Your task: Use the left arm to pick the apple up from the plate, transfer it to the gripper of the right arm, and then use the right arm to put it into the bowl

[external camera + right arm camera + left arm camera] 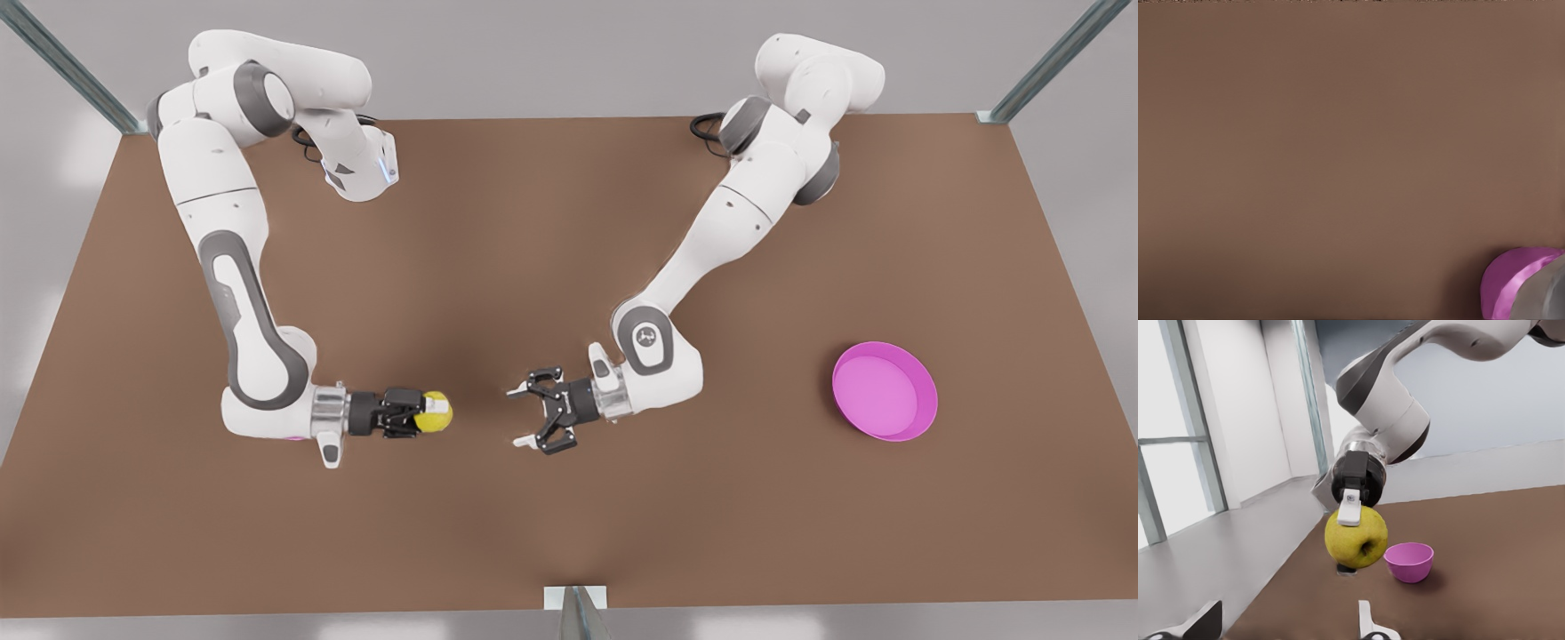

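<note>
Small yellow-green apple (437,412) is off the brown table (569,267), clamped in the slim black right gripper (427,412) at the front view's left. Black claw left gripper (524,416) faces it just apart, fingers spread wide. Small pink bowl (1408,571) sits beyond the apple. Wide magenta plate (925,418) lies well apart at the front view's right.

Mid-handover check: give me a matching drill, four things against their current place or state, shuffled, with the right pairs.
1. apple
2. left hand
3. plate
4. bowl

A. open, fingers spread, facing the fruit across a gap
B. on the table at the front view's right
C. gripped in the right hand
D. standing behind the held fruit in the left wrist view

Pairs: 1-C, 2-A, 3-B, 4-D
</note>
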{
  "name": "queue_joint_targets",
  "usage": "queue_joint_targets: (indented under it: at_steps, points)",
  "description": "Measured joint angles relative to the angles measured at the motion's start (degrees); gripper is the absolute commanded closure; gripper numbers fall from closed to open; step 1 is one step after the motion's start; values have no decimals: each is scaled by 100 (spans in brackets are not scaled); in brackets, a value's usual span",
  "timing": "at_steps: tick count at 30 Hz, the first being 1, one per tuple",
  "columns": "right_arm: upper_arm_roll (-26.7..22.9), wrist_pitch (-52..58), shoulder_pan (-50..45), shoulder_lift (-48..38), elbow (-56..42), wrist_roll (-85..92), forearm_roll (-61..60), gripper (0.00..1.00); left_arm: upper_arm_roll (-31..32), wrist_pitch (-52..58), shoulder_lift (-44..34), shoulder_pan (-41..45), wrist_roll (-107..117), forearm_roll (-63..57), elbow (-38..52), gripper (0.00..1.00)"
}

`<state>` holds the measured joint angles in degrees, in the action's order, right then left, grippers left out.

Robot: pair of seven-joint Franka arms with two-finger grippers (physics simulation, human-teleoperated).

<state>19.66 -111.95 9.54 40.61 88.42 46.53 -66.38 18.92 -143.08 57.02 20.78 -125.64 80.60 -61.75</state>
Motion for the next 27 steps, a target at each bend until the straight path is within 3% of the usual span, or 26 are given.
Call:
queue_joint_targets:
  at_steps: [2,4,6,8,10,12,16,23,24,25,27]
  points:
    - [3,101,388,-21,-18,-15,639,33,-152,501,-944,-1222,671,-2201,-750,0]
    - [10,220,795,-93,-48,-33,1367,33,-313,1417,-1871,-2220,1415,-4570,-932,0]
    - [2,353,1145,-257,-60,-51,2163,33,-563,2363,-2790,-2571,2342,-6468,-966,0]
    - [-7,449,1344,-364,-57,-66,2931,33,-743,3206,-3630,-2624,3342,-7467,-1004,0]
    - [-10,519,1488,-402,-35,-78,3633,33,-1694,3814,-4785,-2042,4258,-7726,-1840,0]
    - [-12,549,1519,-381,-43,-91,4197,33,-2335,4233,-5307,-1496,5079,-7860,-2197,0]
    - [-33,462,1534,-280,-61,-115,4934,33,-2567,4751,-4893,-1356,6471,-7993,-1994,0]
    - [-55,57,1516,12,-68,-158,5530,28,-2593,5146,-4818,-1328,8271,-8035,-1976,0]
    - [-58,24,1516,19,-68,-170,5581,8,-2593,5174,-4818,-1327,8475,-8036,-1975,0]
    - [-59,-4,1516,22,-68,-183,5622,0,-2593,5197,-4818,-1325,8669,-8038,-1975,0]
    - [-60,-47,1516,24,-71,-207,5676,0,-2593,5233,-4817,-1326,9025,-8039,-1975,0]
